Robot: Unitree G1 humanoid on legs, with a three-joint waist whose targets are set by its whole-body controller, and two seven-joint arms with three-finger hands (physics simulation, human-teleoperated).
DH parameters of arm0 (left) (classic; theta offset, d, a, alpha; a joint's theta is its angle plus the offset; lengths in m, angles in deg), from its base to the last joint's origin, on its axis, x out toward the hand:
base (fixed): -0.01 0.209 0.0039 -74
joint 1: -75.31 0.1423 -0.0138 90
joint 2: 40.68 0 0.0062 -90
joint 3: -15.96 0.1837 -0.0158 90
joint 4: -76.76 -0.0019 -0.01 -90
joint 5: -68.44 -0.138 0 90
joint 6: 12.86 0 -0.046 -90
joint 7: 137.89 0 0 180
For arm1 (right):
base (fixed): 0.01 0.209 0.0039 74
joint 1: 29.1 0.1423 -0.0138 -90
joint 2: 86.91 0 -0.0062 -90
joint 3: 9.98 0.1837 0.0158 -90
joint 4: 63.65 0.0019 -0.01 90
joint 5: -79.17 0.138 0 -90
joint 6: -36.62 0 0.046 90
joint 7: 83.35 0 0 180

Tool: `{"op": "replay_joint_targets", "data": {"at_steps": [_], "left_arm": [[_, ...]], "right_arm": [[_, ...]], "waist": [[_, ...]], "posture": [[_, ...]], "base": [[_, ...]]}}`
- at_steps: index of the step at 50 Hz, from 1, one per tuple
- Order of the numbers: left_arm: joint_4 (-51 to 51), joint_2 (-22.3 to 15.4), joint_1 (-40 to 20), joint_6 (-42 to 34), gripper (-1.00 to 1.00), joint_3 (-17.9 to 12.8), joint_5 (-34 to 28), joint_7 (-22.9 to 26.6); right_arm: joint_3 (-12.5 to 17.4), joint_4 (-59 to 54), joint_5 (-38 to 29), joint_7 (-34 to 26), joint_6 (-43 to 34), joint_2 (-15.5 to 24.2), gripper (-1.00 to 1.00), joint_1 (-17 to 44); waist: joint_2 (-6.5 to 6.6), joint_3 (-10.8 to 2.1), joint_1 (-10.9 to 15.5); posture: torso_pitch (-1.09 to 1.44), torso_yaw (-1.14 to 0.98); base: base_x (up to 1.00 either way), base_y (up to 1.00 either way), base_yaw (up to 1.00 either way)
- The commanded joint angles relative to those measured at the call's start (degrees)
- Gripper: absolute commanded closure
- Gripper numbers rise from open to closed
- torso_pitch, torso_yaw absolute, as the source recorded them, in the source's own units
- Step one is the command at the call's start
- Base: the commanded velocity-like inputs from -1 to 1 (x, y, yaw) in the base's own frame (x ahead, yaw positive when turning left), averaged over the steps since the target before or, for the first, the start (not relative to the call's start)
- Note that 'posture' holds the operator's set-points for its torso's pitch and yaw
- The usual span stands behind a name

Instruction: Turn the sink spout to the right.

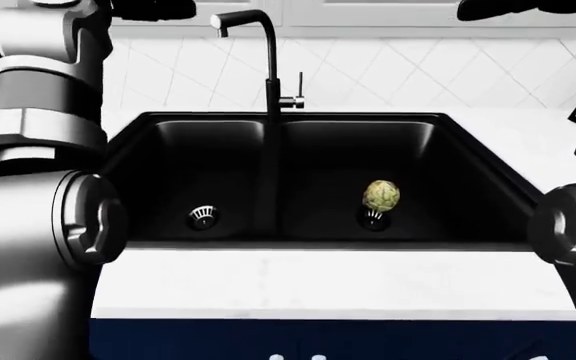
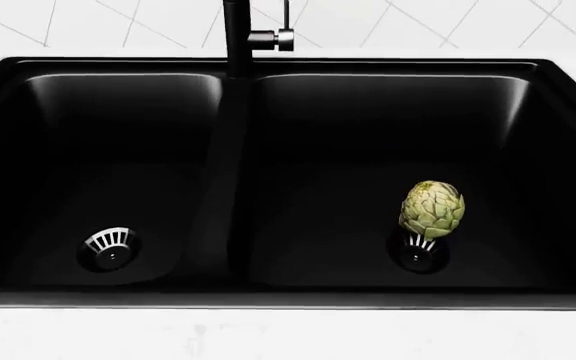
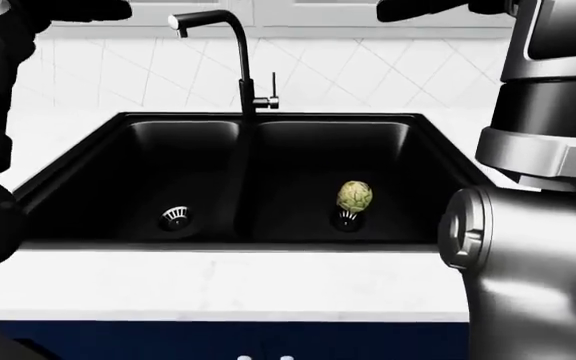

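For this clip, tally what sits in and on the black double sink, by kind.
Black gooseneck sink spout: 1
Small metal faucet lever: 1
Black sink basins: 2
Silver drain strainers: 2
Green artichoke: 1
Total: 7

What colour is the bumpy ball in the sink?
The artichoke is pale green, clearest in the head view.

We are seeing even, bright light washing over the white tabletop (image 1: 338, 281) and tiled wall (image 3: 368, 75), with no hard shadows falling. The black sink (image 2: 268, 66) is swallowing detail, showing only soft pale sheen along its upper basin walls. Everything is rendering sharp; edges are not bending.
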Motion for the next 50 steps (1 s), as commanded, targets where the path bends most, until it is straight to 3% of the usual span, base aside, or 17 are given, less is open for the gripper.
{"op": "replay_joint_targets", "data": {"at_steps": [1, 9, 21, 33, 50], "left_arm": [[0.64, 0.85, -2.49, 2.36, -1.0, -0.53, 1.04, 0.18], [-3.35, 4.95, -2.04, 4.35, -1.0, -0.59, 2.43, -1.44], [-6.8, 5.29, -0.62, 6.04, -1.0, -1.62, 2.76, -4.64], [-8.12, 8.58, 1.68, 7.06, -1.0, -2.29, 3.16, -4.65], [-8.21, 11.89, 1.24, 7.65, -1.0, -1.9, 2.92, -4.91]], "right_arm": [[0.08, 1.48, -0.2, 0.18, 1.02, 0.55, -1.0, 2.23], [0.06, 3.46, -0.74, -0.7, 0.31, 0.86, -1.0, 2.33], [0.03, 4.32, -1.18, -1.23, -0.52, 1.3, -1.0, 2.49], [0.43, 5.77, -1.39, -1.84, -1.37, 1.71, -1.0, 1.56], [-0.17, 6.38, -2.79, -3.24, -2.45, 2.3, -1.0, 2.44]], "waist": [[0.02, -1.06, -0.01], [-0.32, -1.25, 0.13], [-0.04, -2.38, -0.12], [-0.09, -3.84, -0.13], [-0.37, -3.51, -0.38]], "posture": [[-0.25, 0.0], [-0.25, 0.0], [-0.25, 0.0], [-0.25, 0.0], [-0.25, 0.0]], "base": [[0.0, 0.0, 0.0], [0.0, 0.0, 0.0], [0.0, 0.0, 0.0], [0.0, 0.0, 0.0], [0.0, 0.0, 0.0]]}}
